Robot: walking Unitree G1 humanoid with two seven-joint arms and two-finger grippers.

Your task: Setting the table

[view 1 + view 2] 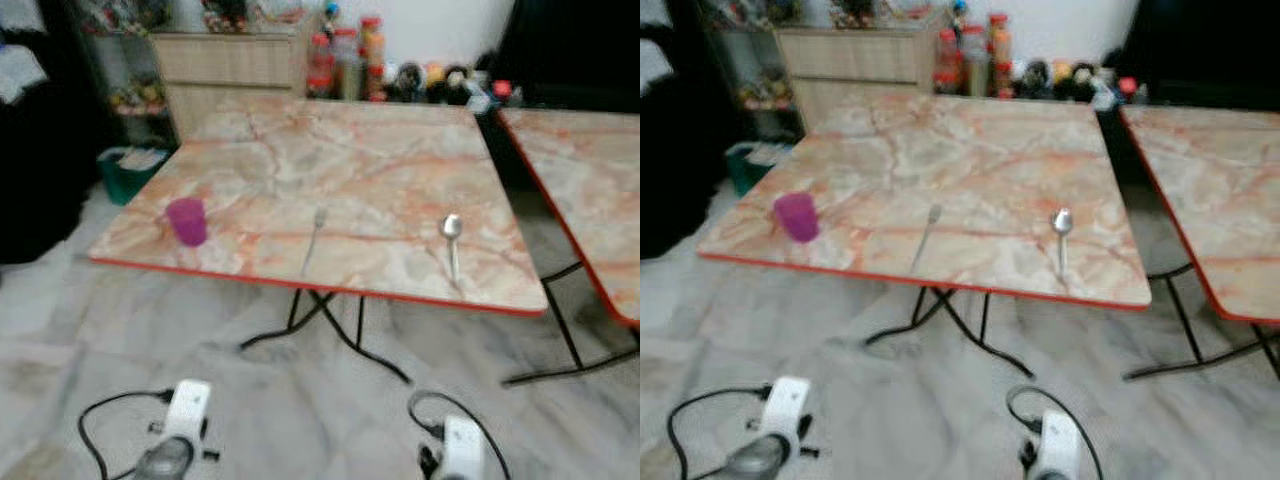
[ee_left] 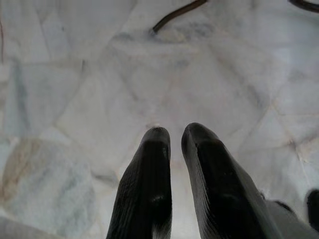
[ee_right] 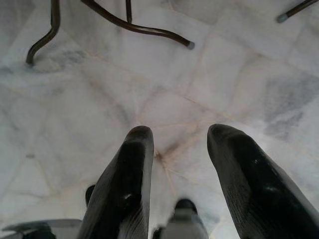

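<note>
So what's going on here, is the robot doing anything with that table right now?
Not at the moment. Both arms hang low over the tiled floor, short of the marble-pattern table. The left gripper is nearly closed on nothing and the right gripper is open, also empty. On the table a purple cup stands near the robot's left corner, with a fork and a spoon lying apart along the near edge.

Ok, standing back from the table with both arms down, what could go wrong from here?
1. The purple cup, fork and spoon all sit close to the table's near red edge; a low or clumsy reach could knock them off.
2. The table's curved black legs splay toward the robot, so stepping in could catch them.
3. The head views are blurred, so aim may be off.
</note>
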